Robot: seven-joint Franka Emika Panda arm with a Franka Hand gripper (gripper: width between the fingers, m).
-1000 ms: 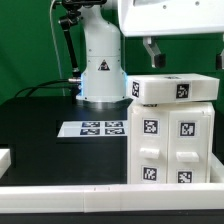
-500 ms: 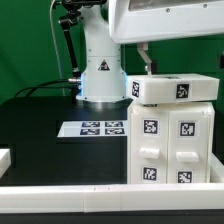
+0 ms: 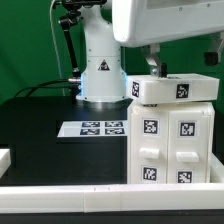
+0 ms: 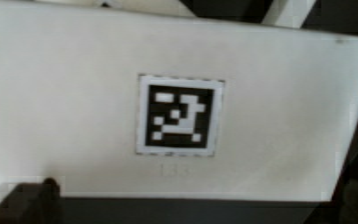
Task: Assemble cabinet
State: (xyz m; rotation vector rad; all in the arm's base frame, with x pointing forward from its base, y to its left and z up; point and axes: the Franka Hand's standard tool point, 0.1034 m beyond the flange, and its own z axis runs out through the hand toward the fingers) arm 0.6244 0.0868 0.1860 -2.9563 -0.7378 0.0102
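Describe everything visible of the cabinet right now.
The cabinet is a large white plastic-looking box, standing upright at the exterior view's right end of the black table. Its front shows two block-like panels, each with two black-and-white square markers; a separate-looking top slab carries one more. The open claw hangs just above it; contact cannot be told.

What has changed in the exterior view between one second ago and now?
The gripper has turned above the top of the cabinet, and the arm now fills more of the picture. Its jaws stand open as before, with nothing between them, so nothing was taken hold of or let go. The cabinet and the marker board stayed where they were.
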